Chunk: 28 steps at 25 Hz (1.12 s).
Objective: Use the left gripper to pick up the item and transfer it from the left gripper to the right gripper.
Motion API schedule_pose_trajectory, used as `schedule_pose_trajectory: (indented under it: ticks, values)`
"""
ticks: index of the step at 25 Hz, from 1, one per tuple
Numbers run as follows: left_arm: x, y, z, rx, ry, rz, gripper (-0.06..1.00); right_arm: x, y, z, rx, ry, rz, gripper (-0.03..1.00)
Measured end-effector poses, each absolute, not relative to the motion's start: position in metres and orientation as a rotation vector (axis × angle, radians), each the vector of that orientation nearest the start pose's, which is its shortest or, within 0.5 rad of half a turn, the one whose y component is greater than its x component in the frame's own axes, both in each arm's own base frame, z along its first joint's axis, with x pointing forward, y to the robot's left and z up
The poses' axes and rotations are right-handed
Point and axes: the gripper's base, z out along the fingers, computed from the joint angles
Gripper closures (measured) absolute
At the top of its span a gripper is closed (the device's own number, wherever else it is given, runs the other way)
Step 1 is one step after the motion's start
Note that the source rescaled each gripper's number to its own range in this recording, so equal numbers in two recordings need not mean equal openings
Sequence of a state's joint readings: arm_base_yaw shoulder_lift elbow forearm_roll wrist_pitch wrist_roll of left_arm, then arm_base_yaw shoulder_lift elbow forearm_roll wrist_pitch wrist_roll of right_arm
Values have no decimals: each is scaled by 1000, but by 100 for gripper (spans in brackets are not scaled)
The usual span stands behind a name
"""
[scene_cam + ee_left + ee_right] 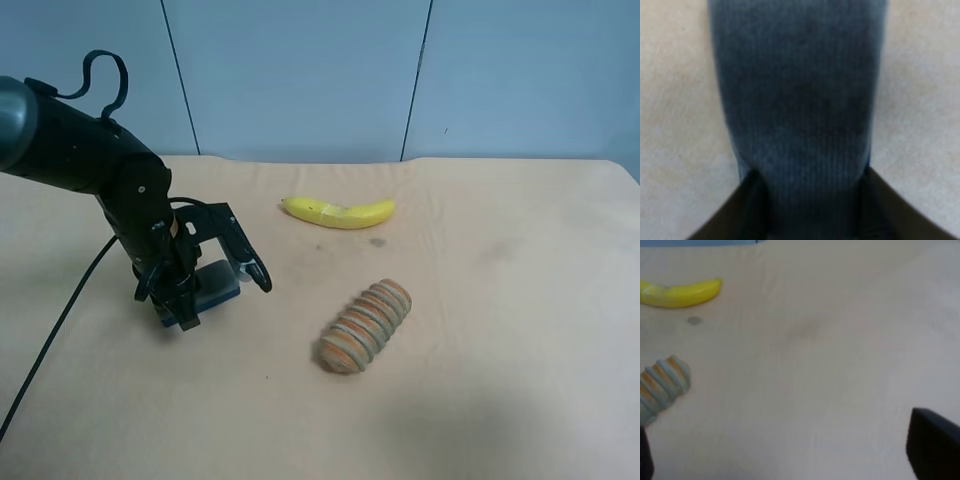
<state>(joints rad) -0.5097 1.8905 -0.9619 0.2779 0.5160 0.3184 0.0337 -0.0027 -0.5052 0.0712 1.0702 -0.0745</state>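
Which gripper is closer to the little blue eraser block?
Left. The left gripper clasps the eraser block by its two sides. The right gripper is well away: its camera shows only the banana and ribbed cylinder.

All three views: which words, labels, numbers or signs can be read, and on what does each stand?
None can be read.
The orange label on the left arm is too small to read.
The banana, cylinder and eraser show no text.

Bulky black arm, looping black cable, black two-fingered tool.
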Motion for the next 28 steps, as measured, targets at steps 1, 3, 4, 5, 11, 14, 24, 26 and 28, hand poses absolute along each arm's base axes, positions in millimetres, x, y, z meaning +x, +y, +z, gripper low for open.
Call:
schedule_pose_trajectory:
  ticks: [1, 3, 4, 5, 11, 14, 24, 26, 28]
  values:
    - [294, -150, 119, 1464, 2512, 206, 66, -7, 5, 278, -115, 2041, 60, -3]
    - [294, -150, 119, 1464, 2512, 206, 66, -7, 5, 278, -115, 2041, 60, -3]
    - [294, -150, 119, 1464, 2512, 206, 66, -7, 5, 278, -115, 2041, 60, -3]
    - [294, -150, 119, 1464, 2512, 206, 66, -7, 5, 278, -115, 2041, 60, -3]
    - [294, -149, 125, 1463, 2498, 215, 69, -7, 5, 278, -115, 2041, 60, -3]
    - [293, -147, 139, 1471, 2467, 245, 87, -7, 5, 278, -115, 2041, 60, -3]
    - [283, -137, 179, 1444, 2437, 304, 93, -7, 5, 278, -115, 2041, 60, -3]
    - [281, -136, 188, 1430, 2426, 307, 93, -7, 5, 278, -115, 2041, 60, -3]
    - [277, -134, 197, 1411, 2417, 303, 94, -7, 5, 278, -115, 2041, 60, -3]
